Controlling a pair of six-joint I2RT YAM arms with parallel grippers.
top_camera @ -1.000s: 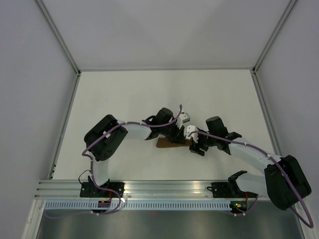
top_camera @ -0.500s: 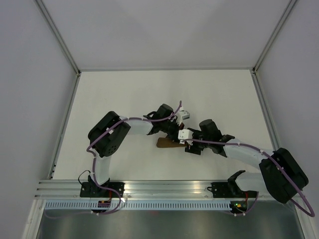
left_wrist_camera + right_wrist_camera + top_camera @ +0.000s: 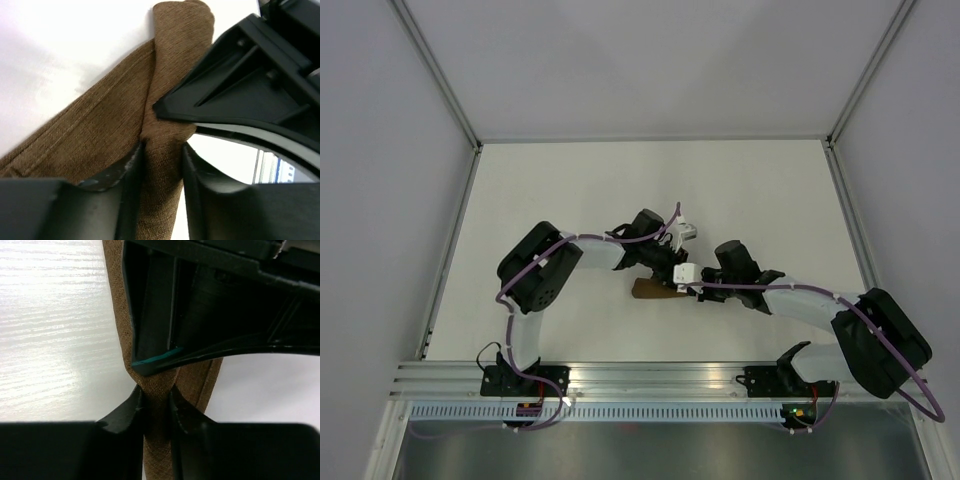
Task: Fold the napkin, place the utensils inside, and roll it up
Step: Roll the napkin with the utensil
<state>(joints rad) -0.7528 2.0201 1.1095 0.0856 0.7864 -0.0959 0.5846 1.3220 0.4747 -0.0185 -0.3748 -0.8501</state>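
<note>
The brown napkin [image 3: 650, 290] lies as a narrow rolled bundle at the middle of the table. No utensils show in any view. My left gripper [image 3: 670, 274] reaches down onto the bundle's right end. In the left wrist view its jaws [image 3: 160, 170] straddle a raised fold of napkin [image 3: 100, 130], standing open with a sliver of daylight along the right finger [image 3: 202, 195]. My right gripper [image 3: 691, 290] meets the same end from the right. Its fingers [image 3: 156, 405] are shut on a thin ridge of napkin [image 3: 159, 460], right under the left gripper's black body [image 3: 210, 305].
The white table [image 3: 570, 190] is bounded by grey walls with metal posts at the left [image 3: 440, 290] and right [image 3: 855, 230]. An aluminium rail [image 3: 640, 378] carries both arm bases along the near edge. The two grippers sit almost touching over the napkin.
My right gripper has slid left onto the napkin's right end and closed on it. The left gripper's jaws have spread apart, while the left arm shifted only slightly.
</note>
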